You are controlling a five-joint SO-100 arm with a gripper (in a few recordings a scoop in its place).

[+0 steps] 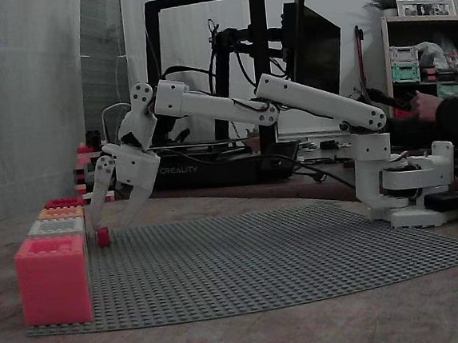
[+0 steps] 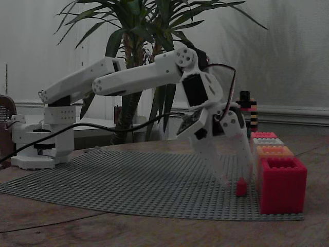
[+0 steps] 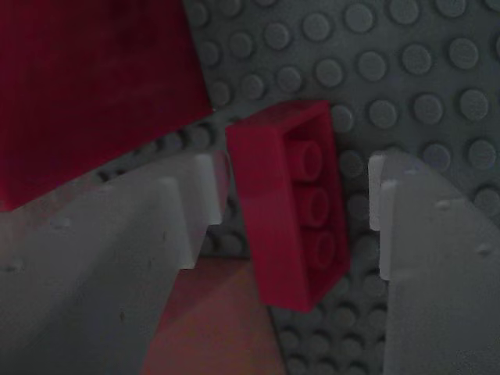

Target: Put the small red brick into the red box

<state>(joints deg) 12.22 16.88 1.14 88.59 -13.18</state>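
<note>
The white two-finger gripper (image 1: 112, 223) of the white SO-100 arm (image 1: 311, 100) reaches down to the far-left part of the grey studded baseplate (image 1: 260, 257) in a fixed view. Its jaws stand apart, released, with nothing clenched between them. The small red plastic brick (image 1: 103, 236) sits on the baseplate between the 2 fingertips; in the wrist view the brick (image 3: 291, 201) lies in the gap with its hollow underside and 3 round tubes facing the camera, the left finger (image 3: 117, 258) just beside it and the right finger (image 3: 437, 258) a little apart from it.

In the other fixed view the gripper (image 2: 237, 181) hangs over the brick (image 2: 241, 187), which rests just left of the nearest box. 4 studded boxes stand in a row along the baseplate's edge: the deep crimson-red box (image 1: 63, 203) nearest, then an orange one, a grey one, and a salmon-pink one farthest. The brick lies near the red and orange boxes, well apart from the pink box.
</note>
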